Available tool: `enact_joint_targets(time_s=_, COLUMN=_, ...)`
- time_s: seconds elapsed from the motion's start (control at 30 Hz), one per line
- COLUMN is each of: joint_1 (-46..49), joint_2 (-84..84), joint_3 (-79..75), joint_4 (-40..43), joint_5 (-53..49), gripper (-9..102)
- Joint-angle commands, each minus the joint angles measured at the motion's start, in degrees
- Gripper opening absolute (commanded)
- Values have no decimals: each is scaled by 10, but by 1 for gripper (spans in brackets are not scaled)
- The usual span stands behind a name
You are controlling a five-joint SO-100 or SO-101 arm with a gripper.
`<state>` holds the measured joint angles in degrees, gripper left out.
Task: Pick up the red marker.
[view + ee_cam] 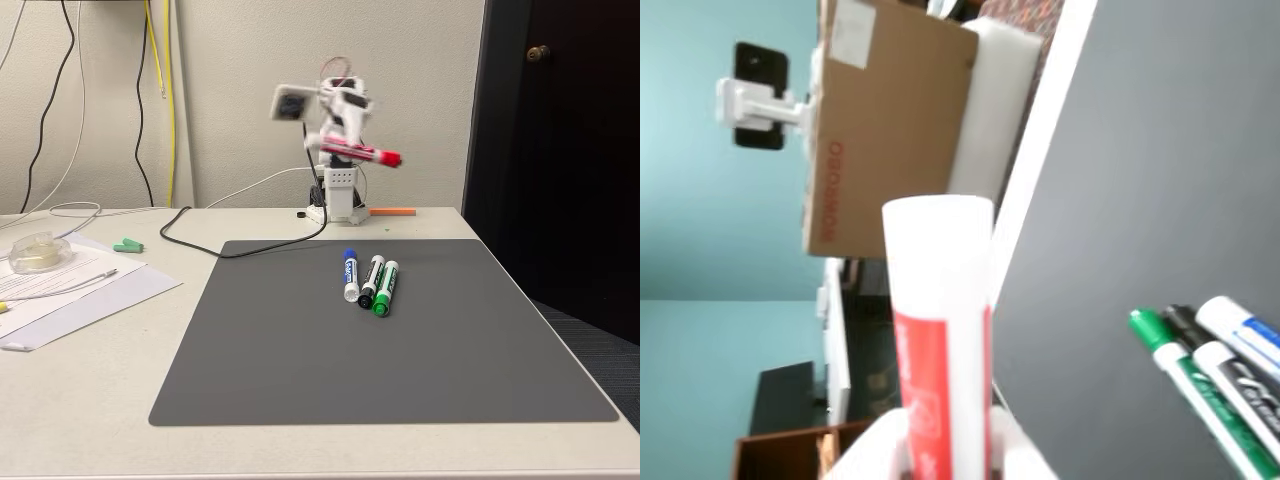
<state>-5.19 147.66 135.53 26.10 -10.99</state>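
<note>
The red marker point(362, 153) is held high in the air at the back of the table, lying roughly level with its red cap pointing right. My gripper point(335, 148) is shut on its barrel, and the arm looks blurred. In the wrist view the red marker point(940, 370) stands up the middle of the picture, white barrel with red label, clamped between my white fingers point(880, 450) at the bottom edge.
A blue marker point(350, 273), a black marker point(371, 280) and a green marker point(385, 288) lie side by side on the grey mat point(300, 360). A thin orange stick point(392, 211) lies by the arm's base. Papers point(70, 290) and cables cover the left.
</note>
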Motion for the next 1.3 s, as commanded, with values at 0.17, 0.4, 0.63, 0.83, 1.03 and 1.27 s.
enact_joint_targets(time_s=0.17, joint_1=25, joint_2=44, joint_3=-30, joint_4=-4, joint_5=47, gripper=2)
enact_joint_targets(time_s=0.4, joint_1=37, joint_2=57, joint_3=-30, joint_4=-7, joint_5=71, gripper=2)
enact_joint_targets(time_s=0.63, joint_1=46, joint_2=61, joint_3=-26, joint_4=-14, joint_5=95, gripper=2)
enact_joint_targets(time_s=0.83, joint_1=49, joint_2=61, joint_3=-24, joint_4=-18, joint_5=104, gripper=2)
enact_joint_targets(time_s=1.03, joint_1=49, joint_2=57, joint_3=-24, joint_4=-25, joint_5=109, gripper=2)
enact_joint_targets(time_s=1.27, joint_1=48, joint_2=56, joint_3=-24, joint_4=-26, joint_5=112, gripper=2)
